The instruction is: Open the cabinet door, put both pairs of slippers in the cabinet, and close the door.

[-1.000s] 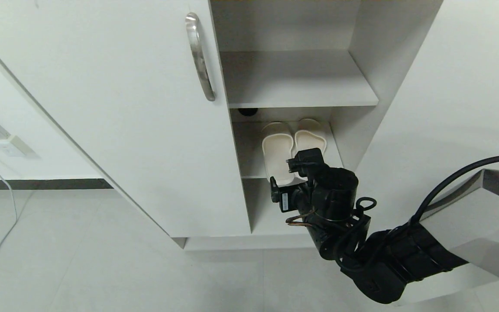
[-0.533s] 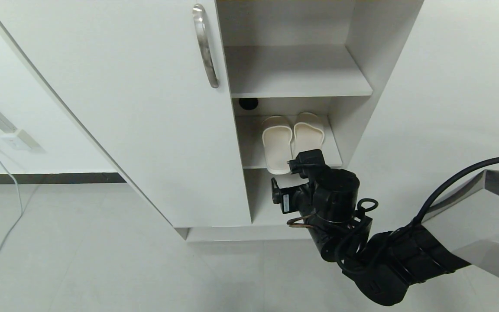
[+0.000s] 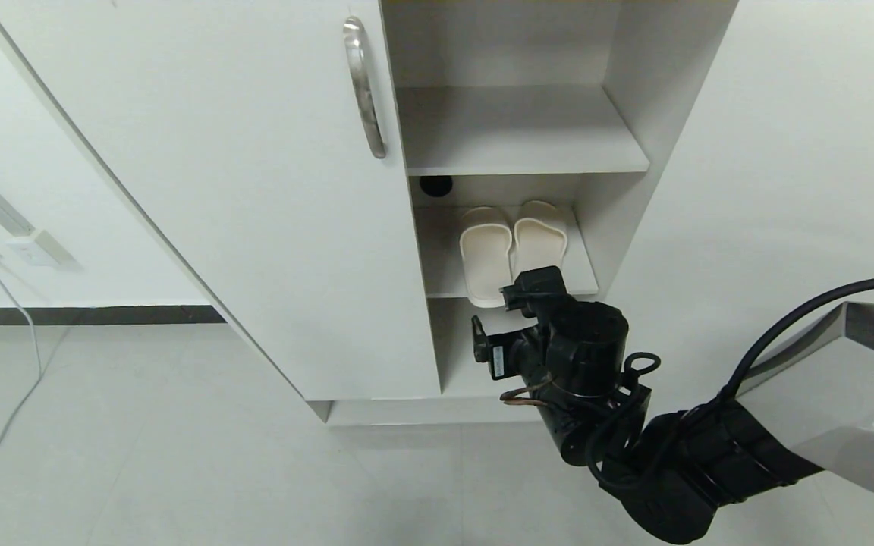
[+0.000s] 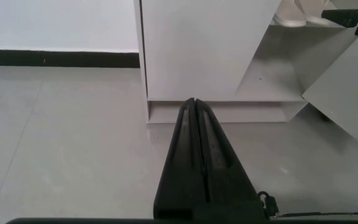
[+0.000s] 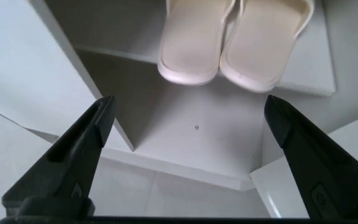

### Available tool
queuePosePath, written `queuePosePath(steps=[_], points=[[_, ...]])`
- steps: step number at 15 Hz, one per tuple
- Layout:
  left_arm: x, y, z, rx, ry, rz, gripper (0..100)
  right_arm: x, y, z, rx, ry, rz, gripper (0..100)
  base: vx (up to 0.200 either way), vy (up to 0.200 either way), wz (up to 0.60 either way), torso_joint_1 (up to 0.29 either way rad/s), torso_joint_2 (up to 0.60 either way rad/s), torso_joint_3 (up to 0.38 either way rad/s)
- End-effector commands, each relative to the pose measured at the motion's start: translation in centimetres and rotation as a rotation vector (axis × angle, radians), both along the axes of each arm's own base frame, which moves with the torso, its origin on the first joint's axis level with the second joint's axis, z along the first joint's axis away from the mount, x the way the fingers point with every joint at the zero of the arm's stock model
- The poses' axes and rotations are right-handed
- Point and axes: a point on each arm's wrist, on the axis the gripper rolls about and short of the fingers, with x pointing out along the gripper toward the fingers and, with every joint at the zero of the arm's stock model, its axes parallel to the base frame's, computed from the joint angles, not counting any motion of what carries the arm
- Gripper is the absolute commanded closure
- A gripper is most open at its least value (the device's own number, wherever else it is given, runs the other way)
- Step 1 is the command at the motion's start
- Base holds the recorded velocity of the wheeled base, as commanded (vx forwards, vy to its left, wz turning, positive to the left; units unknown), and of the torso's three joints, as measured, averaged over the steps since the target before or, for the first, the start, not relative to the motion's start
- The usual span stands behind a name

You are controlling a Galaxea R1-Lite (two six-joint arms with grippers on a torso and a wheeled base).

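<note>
My right pincer (image 5: 188, 104) is spread wide with nothing between its 2 fingers. It sits in front of the open cabinet (image 3: 634, 114), near the heels of 1 pair of cream slippers (image 3: 513, 243) without touching them. The slippers lie side by side on the middle shelf (image 3: 437, 258), toes toward the back, heels poking a little past its front edge. Above them is the upper shelf (image 3: 520, 129). The door (image 3: 217, 189) stands swung out to my right; the left one is shut, with its metal handle (image 3: 365, 87) beside the opening. My left pincer (image 4: 194, 109) is pressed shut on nothing, low over the floor (image 4: 61, 137) and pointing at the cabinet's base, well apart from the slippers. Further left, a cable (image 3: 20, 356) hangs from a wall socket (image 3: 31, 249).
</note>
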Motion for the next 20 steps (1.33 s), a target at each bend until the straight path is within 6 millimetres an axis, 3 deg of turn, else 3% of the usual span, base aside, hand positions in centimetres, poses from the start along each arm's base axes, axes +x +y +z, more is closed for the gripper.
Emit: queuePosePath(steps=[1,13,20], points=[[0.01,0.0,-0.01,-0.001,0.002,0.0,100,-0.01,-0.01,-0.05,-0.002,0.001,0.0,0,0.0,0.0,0.0,0.002,0.01,0.173],[0.01,0.0,0.01,-0.001,0.0,0.0,100,-0.1,0.07,0.21,0.015,-0.017,0.003,0,0.0,0.0,0.0,0.002,0.0,0.201],[0.01,0.0,0.01,-0.004,0.001,0.001,100,-0.12,0.05,-0.08,0.007,-0.01,0.005,0,0.0,0.0,0.0,0.002,0.0,0.024]])
